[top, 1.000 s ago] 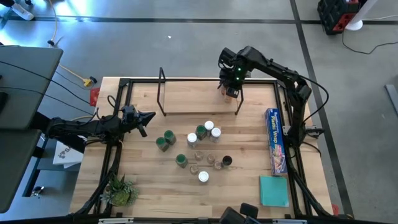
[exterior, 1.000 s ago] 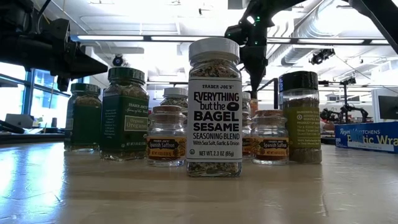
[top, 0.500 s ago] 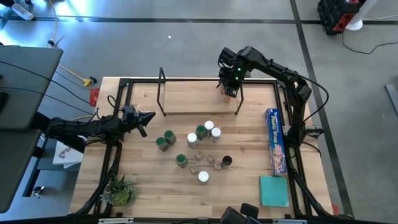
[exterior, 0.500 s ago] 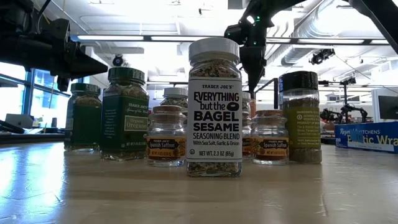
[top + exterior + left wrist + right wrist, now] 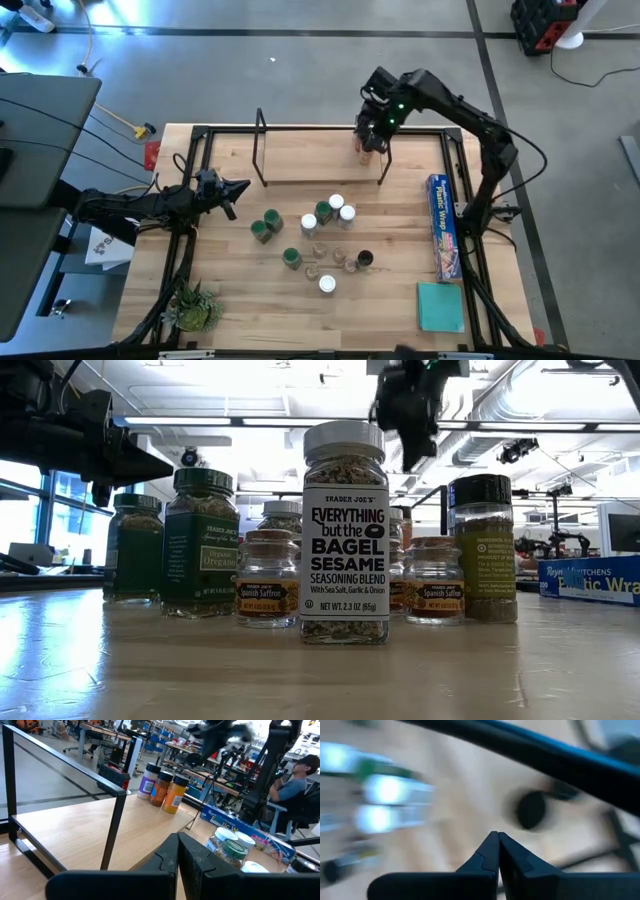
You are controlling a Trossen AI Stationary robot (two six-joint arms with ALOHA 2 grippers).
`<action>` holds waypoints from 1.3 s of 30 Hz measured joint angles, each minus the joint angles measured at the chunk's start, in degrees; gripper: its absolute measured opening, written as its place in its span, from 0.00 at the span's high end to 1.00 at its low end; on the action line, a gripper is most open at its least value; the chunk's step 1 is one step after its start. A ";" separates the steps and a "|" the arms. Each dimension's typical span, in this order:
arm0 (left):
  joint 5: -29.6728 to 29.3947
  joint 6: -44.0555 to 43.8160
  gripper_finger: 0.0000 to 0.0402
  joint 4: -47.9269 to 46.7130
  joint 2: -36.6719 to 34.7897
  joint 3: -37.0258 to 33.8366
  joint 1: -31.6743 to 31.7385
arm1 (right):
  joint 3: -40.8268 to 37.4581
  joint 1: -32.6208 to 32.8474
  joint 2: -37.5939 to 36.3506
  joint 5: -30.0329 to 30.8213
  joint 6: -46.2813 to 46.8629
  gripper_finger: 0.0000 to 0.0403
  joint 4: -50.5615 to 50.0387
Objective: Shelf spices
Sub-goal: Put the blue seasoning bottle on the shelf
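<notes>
The shelf (image 5: 320, 166), a light-wood plank between two black hoops, stands at the table's far side. Three jars (image 5: 362, 148) stand on its right end; the left wrist view shows them as one purple-labelled and two orange jars (image 5: 161, 787). Several more spice jars (image 5: 322, 232) with green, white and dark lids stand clustered mid-table, the nearest a bagel seasoning jar (image 5: 344, 530). My right gripper (image 5: 376, 126) hangs shut and empty above the shelf's right end. My left gripper (image 5: 238, 188) waits shut at the table's left side.
A blue plastic-wrap box (image 5: 443, 225) lies along the table's right edge, with a teal pad (image 5: 441, 305) nearer. A small plant (image 5: 192, 308) sits at the near left corner. A black frame (image 5: 200, 132) rims the table. A seated person (image 5: 296, 777) is beyond the table.
My right gripper has risen from the jars on the shelf's right end and drawn slightly toward the far right, moving fast enough to blur its wrist view. The three jars stay standing on the shelf.
</notes>
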 joint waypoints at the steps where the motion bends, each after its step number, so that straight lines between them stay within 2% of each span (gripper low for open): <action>1: -0.02 0.00 0.99 0.02 -0.02 0.00 0.01 | 0.00 1.48 -0.98 -3.89 -0.48 1.00 0.11; 3: -0.02 0.00 0.99 0.00 0.00 0.00 0.00 | 0.00 5.34 -2.51 -10.80 -1.61 1.00 0.07; 5: -0.02 0.00 0.99 0.02 -0.02 0.00 0.00 | 0.00 9.93 -3.52 -14.65 -1.55 1.00 -0.60; 9: -0.02 0.02 0.99 0.01 -0.02 0.00 0.00 | -2.03 20.60 -3.71 -16.75 3.20 1.00 -0.01; 13: -0.02 0.00 0.99 0.00 -0.02 0.00 -0.01 | -13.07 30.88 -4.67 -16.78 6.85 0.96 0.88; 16: -0.01 0.00 0.99 0.02 -0.02 0.00 0.01 | -20.83 36.56 -5.69 -19.31 13.35 0.89 3.89; 19: -0.02 0.02 0.99 0.02 -0.02 0.00 -0.01 | -25.83 40.56 -5.97 -28.69 18.39 0.80 7.68; 21: 0.02 0.00 0.99 0.00 0.00 0.00 0.01 | -27.75 42.62 -5.97 -31.61 22.12 0.75 11.46; 24: 0.00 0.00 0.99 0.00 0.00 0.00 0.00 | -29.49 44.74 -5.99 -30.38 29.33 0.72 15.54; 29: 0.00 0.00 0.99 0.00 -0.02 0.00 -0.01 | -31.23 46.89 -5.97 -27.84 38.01 0.72 24.83; 34: 0.01 0.00 0.99 0.02 -0.01 0.00 0.00 | -31.28 47.12 -5.80 -21.30 38.52 0.69 23.70; 39: 0.00 0.00 0.99 0.01 -0.01 0.00 0.01 | -27.97 46.31 -5.98 -15.85 34.74 0.54 19.05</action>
